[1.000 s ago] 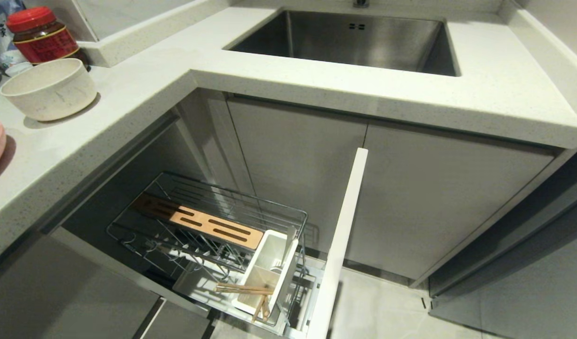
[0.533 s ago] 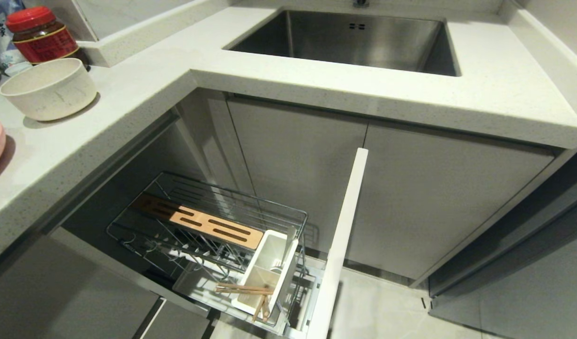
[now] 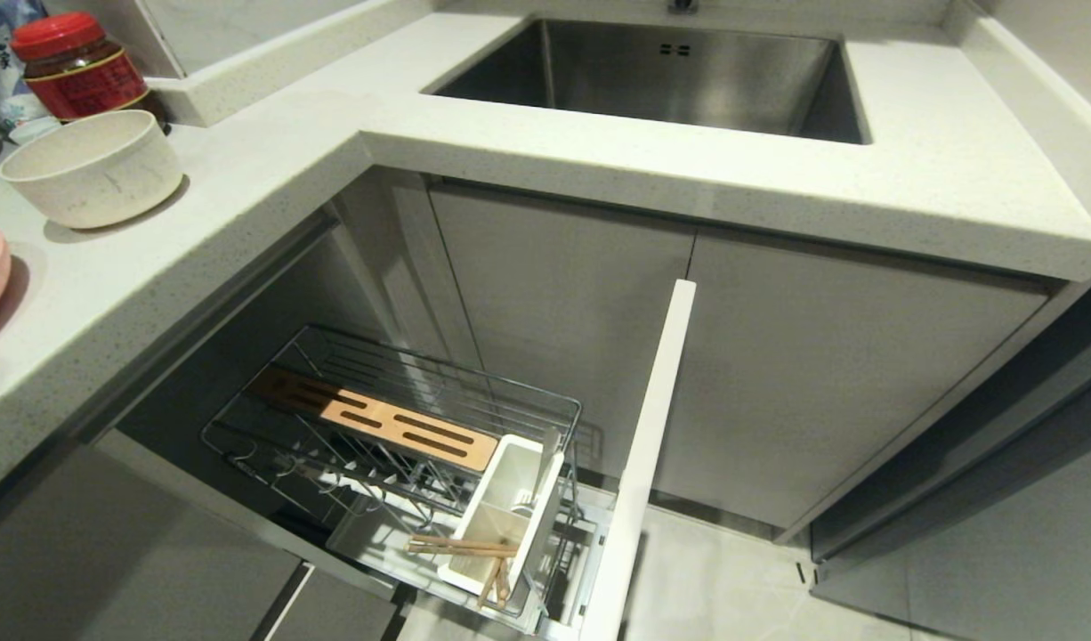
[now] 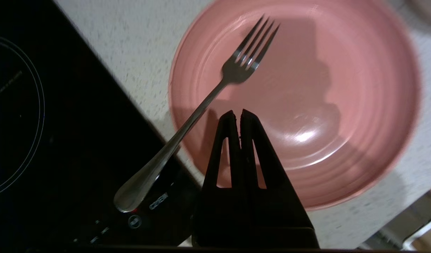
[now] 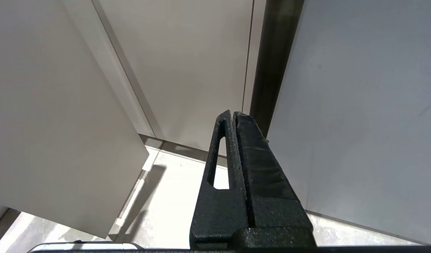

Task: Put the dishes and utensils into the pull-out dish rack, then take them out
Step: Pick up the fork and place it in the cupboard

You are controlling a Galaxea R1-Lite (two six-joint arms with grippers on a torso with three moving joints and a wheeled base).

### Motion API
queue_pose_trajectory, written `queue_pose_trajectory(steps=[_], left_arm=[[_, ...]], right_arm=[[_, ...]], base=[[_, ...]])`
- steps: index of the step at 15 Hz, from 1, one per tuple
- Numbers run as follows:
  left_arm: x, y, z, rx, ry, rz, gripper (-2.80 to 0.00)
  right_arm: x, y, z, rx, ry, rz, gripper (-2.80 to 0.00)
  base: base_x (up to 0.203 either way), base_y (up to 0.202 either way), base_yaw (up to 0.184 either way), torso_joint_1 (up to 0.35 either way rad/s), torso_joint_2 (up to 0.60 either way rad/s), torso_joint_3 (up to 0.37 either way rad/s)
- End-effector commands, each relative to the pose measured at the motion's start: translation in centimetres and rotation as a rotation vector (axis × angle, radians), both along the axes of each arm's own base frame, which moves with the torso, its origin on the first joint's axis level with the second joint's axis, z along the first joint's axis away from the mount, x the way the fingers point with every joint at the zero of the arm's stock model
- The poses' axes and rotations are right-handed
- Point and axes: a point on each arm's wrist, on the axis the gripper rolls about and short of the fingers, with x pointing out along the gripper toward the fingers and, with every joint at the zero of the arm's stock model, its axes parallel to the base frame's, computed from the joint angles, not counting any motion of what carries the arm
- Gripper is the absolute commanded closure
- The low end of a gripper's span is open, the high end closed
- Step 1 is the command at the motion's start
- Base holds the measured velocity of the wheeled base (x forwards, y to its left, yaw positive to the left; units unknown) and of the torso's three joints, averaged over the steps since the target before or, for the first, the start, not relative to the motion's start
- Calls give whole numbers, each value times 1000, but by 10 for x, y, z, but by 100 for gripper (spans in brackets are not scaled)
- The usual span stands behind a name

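The left end effector (image 4: 236, 114), fingers pressed together and empty, hangs over the pink plate (image 4: 324, 105), probably lining up on the fork (image 4: 198, 112), which lies tines on the plate and handle across the cooktop (image 4: 43, 123). Chopsticks (image 3: 474, 556) sit in the rack (image 3: 394, 392) at lower centre; the bowl (image 3: 92, 169) waits on the countertop (image 3: 937, 160) at upper left. The right end effector (image 5: 233, 114) is parked, pressed together.

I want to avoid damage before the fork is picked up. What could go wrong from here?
The fork rests on the pink plate's rim, its handle over the black cooktop; a nudge from the shut left hand might tip it off. Gripping it could also shift the plate.
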Motion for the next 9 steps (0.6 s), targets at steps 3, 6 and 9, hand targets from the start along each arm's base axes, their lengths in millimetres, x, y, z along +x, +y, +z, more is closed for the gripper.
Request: queue_pose_trajectory(steps=[3,6,9], left_arm=[[8,28,-16,-12,81,-78,-280],[15,41,-23,-48,83,-110,-280],[21,51,-32,-87,94,-143,-280]], right_arm=[[2,0,-7,0,27,1,0],[2,0,-7,0,26,-1,0],[2,0,-7,0,26,1,0]], base=[[0,0,0,0,0,0],[0,0,0,0,0,0],[0,0,0,0,0,0]])
